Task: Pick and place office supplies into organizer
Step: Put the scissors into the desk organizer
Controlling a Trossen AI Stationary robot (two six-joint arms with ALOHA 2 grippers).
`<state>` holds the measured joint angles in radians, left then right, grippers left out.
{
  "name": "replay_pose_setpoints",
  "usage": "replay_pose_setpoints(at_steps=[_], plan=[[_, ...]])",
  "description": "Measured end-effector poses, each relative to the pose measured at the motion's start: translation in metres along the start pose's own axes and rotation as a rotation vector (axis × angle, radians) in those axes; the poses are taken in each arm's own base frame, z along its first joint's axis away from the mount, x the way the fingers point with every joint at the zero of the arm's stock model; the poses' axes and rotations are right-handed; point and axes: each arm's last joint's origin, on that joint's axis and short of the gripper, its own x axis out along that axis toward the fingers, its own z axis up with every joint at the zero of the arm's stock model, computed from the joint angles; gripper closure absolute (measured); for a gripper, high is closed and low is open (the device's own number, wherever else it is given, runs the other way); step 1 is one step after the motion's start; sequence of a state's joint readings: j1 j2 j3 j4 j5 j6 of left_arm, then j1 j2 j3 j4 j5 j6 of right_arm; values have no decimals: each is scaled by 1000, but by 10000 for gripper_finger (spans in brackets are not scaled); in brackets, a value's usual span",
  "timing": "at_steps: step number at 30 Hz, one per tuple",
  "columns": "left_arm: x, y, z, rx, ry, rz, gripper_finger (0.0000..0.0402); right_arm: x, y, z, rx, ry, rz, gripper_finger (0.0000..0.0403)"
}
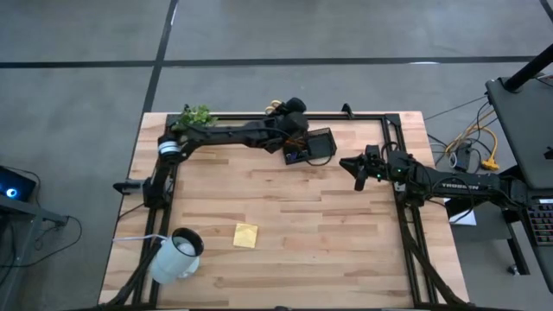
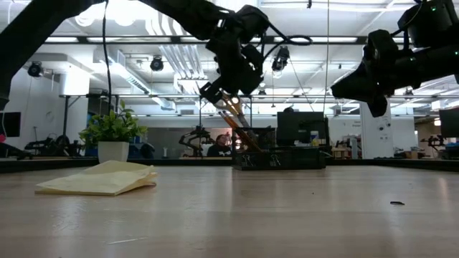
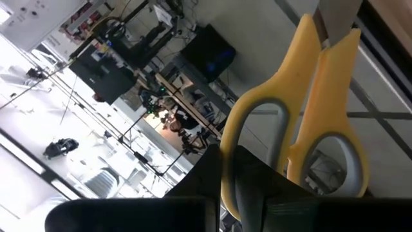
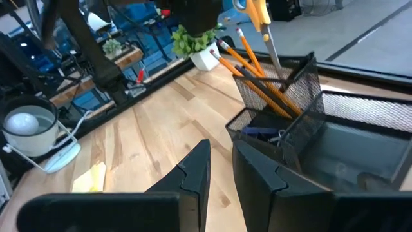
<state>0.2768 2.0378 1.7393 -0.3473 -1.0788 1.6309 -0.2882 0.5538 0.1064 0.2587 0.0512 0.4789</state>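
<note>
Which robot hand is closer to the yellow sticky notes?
Right. The left gripper is over the organizer, holding scissors. The right gripper hovers a little nearer the sticky notes, beside the organizer.

One organizer [image 4: 283, 109], black mesh, at the table's far edge; one pair of yellow-handled scissors [image 3: 302, 109]; one yellow sticky-note pad [image 1: 245, 235] on the bare wood; one white lamp [image 1: 175, 256]; one small green plant [image 1: 195, 115] in a white pot; orange pencils [image 4: 257, 74] leaning in the organizer, perhaps three or four, though they overlap too much to count surely; two dark arms, each with a gripper, left gripper [image 3: 228, 187] and right gripper [image 4: 219, 171].
</note>
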Motion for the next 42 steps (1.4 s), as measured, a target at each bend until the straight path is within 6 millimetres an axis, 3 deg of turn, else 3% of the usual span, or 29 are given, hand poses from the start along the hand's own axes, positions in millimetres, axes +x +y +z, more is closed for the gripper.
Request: replay_pose_setpoints(at_steps=[12, 28, 42], plan=[[-6, 0, 6, 5, -41, 10, 395, 0, -1, -2, -9, 23, -13, 346], [3, -13, 33, 22, -95, 10, 388, 0, -1, -2, 21, 22, -13, 346], [3, -9, 33, -56, -124, 32, 371, 0, -1, -2, 19, 21, -13, 346]])
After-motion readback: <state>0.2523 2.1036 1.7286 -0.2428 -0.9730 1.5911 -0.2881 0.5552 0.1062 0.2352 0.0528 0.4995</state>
